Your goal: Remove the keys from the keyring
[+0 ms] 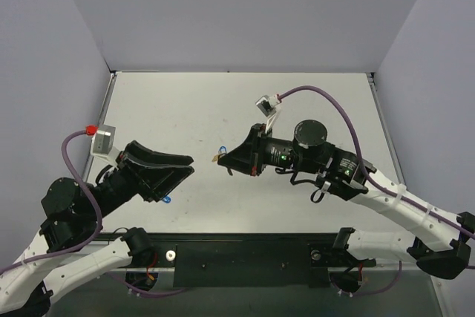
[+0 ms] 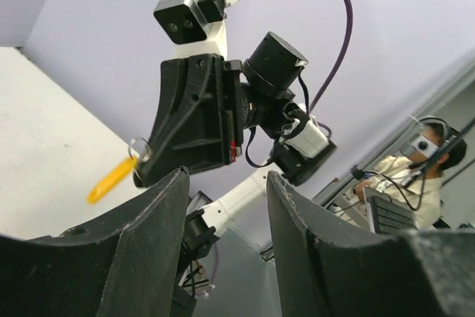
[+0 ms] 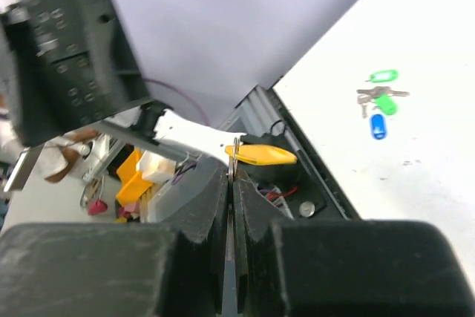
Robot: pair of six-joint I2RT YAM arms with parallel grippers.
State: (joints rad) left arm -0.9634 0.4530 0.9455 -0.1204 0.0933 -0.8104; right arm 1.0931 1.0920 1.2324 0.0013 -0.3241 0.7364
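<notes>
My right gripper [image 1: 223, 159] is shut on the thin metal ring of the keyring, held in the air over the middle of the table. Its yellow tag [image 1: 215, 157] sticks out past the fingertips. In the right wrist view the tag [image 3: 267, 155] lies sideways just beyond the closed gripper [image 3: 231, 172]. My left gripper [image 1: 188, 165] is open and empty, pointing at the right one, a short gap apart. In the left wrist view the tag [image 2: 111, 180] hangs left of my open left gripper [image 2: 226, 176]. Small silver keys [image 3: 369, 95] lie on the table.
The loose keys lie with two green tags [image 3: 383, 76] and a blue tag [image 3: 378, 126]. That blue tag [image 1: 167, 200] shows on the table under my left gripper. A person [image 2: 415, 176] sits beyond the table. The table's front rail [image 1: 245, 254] runs between the arm bases.
</notes>
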